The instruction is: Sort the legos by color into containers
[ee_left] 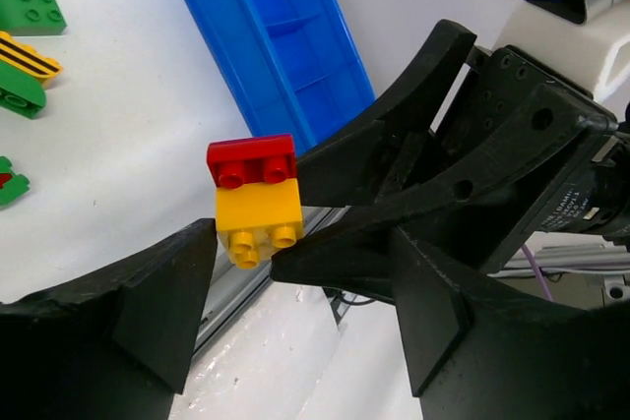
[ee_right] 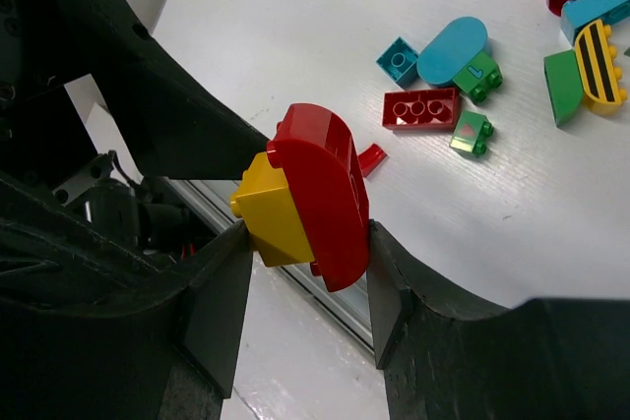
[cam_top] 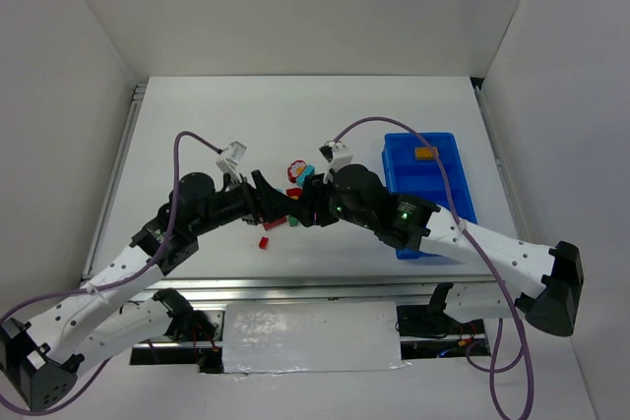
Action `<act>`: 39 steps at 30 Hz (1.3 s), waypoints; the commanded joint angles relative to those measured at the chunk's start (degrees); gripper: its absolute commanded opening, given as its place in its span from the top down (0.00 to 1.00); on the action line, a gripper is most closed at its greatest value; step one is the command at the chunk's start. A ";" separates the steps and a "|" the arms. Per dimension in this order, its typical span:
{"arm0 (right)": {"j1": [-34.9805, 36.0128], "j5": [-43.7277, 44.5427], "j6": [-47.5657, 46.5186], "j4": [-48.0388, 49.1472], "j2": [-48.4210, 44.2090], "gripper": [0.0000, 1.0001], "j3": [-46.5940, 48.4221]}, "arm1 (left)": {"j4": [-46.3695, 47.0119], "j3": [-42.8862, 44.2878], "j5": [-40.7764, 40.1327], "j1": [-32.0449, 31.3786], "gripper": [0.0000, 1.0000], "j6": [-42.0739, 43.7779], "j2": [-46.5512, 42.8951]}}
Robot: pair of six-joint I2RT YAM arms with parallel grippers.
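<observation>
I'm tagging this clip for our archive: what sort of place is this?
Probably a robot lab test cell, not a home: a white table walled by plain white panels, two arms bolted at its near edge, and a blue tray with toy bricks as props.

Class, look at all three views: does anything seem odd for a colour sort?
Yes. The right tool grips a red piece clipped to a yellow brick, held off the table. Two colours joined like this cannot be sorted by colour until pulled apart.
</observation>
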 commanded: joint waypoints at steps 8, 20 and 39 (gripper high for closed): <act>1.38 1.45 1.30 4.88 -1.77 0.89 -0.01 | -5.38 1.26 -13.90 -0.56 0.09 -2.18 -8.60; 2.78 -0.04 -1.60 8.31 -2.73 0.90 -0.71 | -6.43 1.52 -15.58 -0.56 0.09 -3.32 -8.98; 2.96 6.02 -3.97 7.61 1.75 0.90 4.82 | 4.99 -1.64 -3.19 -0.65 0.29 -5.26 -3.43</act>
